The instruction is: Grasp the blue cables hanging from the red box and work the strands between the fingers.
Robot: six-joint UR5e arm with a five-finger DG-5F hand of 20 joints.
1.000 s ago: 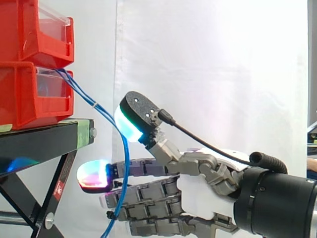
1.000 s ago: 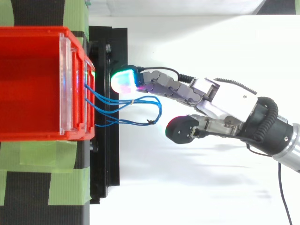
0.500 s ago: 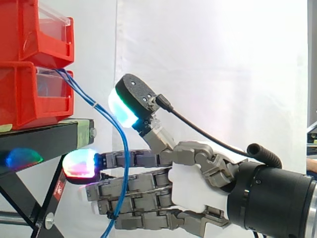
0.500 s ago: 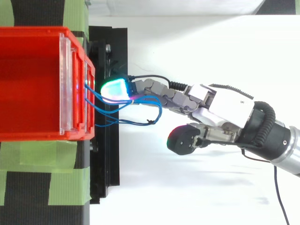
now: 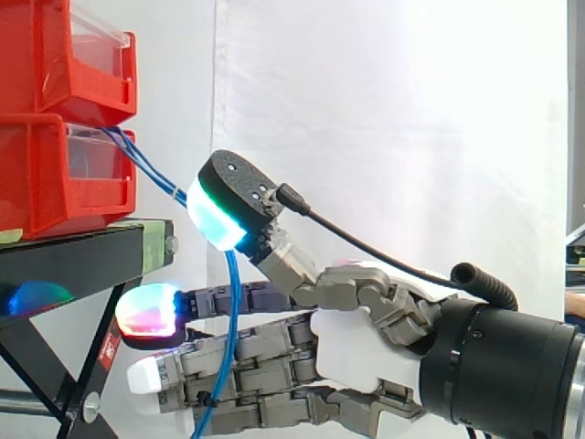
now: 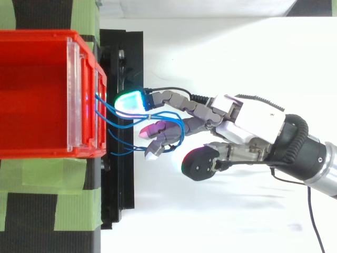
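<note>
Thin blue cables (image 5: 233, 274) droop from red box (image 5: 55, 187).

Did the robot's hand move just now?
Yes. The hand has slid left, closer to the red bins and black stand, with its fingers reaching in among the blue cables.

Two red bins (image 5: 50, 174) sit stacked, one on the other. One black stand (image 5: 73, 261) bears them. One hand (image 5: 356, 343) is there. Blue cables (image 5: 232, 283) number at least three strands in the top view, too tangled for a sure count. One white curtain (image 5: 393, 119) hangs behind.
</note>
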